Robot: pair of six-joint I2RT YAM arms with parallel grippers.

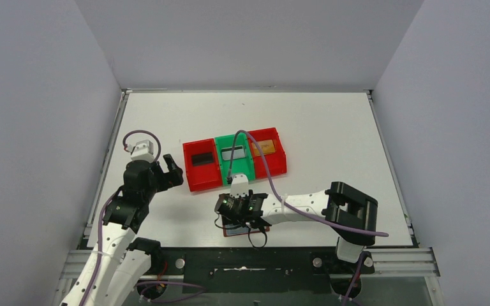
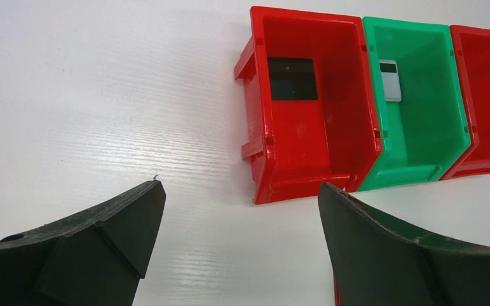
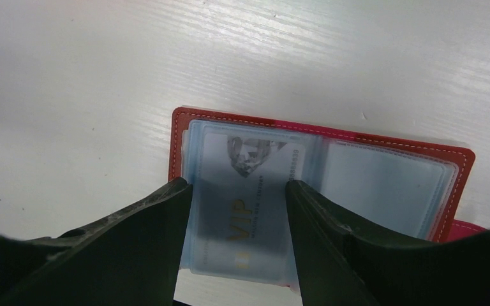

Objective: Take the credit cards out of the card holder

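Left of green bin (image 1: 241, 169): left jaws spread wide, empty, over bench (image 1: 332, 127). In red bin (image 2: 293, 140) against its left side: black card (image 2: 292, 78). Inside green bin: silver card (image 2: 390, 80). Just in front of it: card holder (image 3: 383, 182) lying open, VIP card (image 3: 242, 191) in clear pocket between part-closed right jaws; grip on it cannot be told. In right red bin (image 1: 275, 159): gold card (image 1: 263, 147).

White shells and black joints make up the left arm (image 1: 118, 223) at lower left and the right arm (image 1: 306, 203) at lower right. A purple cable (image 1: 265, 167) trails along each. The left gripper (image 2: 240, 185) has matte black, wedge-shaped fingers (image 2: 102, 248) with scuffed edges.
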